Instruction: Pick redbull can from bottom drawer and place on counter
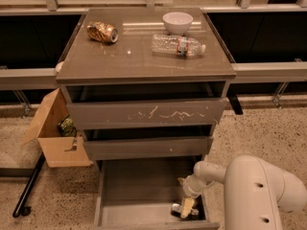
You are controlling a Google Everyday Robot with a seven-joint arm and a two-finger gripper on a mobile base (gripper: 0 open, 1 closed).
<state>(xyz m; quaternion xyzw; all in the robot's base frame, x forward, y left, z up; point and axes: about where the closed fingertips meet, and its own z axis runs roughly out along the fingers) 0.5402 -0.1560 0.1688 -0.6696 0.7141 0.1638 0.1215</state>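
Jaws at redbull can point(176, 209) — bottom drawer point(139, 190).

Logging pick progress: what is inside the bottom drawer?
The bottom drawer holds the redbull can, lying on its side near the front right corner. The gripper is down over the can, covering its middle. The rear of this drawer is hidden under the drawer above.

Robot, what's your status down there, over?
Gripper low in bottom drawer, front corner. Redbull can lying at the gripper, not lifted. Counter holds bowl, plastic bottle, crushed can.
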